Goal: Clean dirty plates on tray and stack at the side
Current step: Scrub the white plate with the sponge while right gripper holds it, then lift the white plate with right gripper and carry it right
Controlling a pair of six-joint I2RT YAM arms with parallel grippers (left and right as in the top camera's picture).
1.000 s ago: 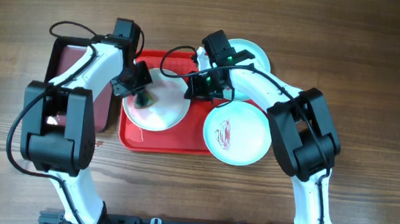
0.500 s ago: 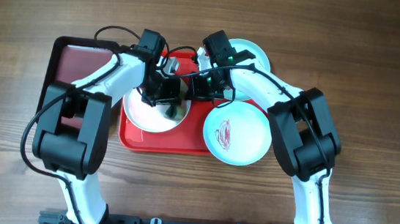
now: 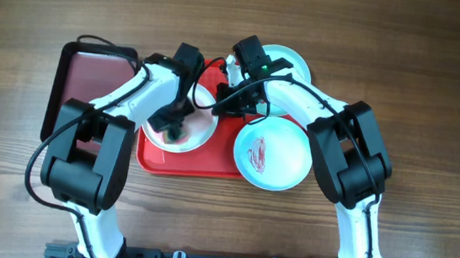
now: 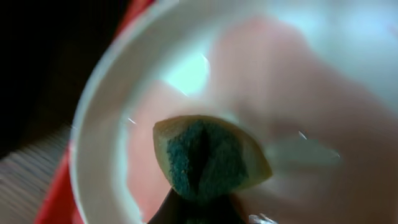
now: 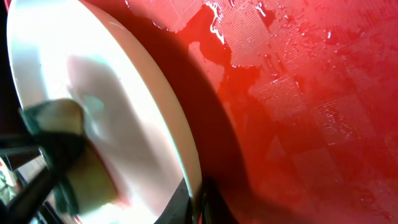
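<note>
Position note: white plate [image 3: 201,119] on red tray [image 3: 209,168], centre frame. Right-hand rim pinched by right gripper [image 3: 225,105]; sponge [image 4: 208,155] clamped in left gripper [image 3: 171,128], pressed onto plate interior, left of that pinch.

Maroon tray [image 3: 83,77], wooden table [image 3: 438,81], likely sponge [image 4: 208,158]

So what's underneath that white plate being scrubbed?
The red tray, wet and shiny, runs in beneath the edge of the white plate. Whatever lies under the plate's middle cannot be seen, because the plate itself covers it.
</note>
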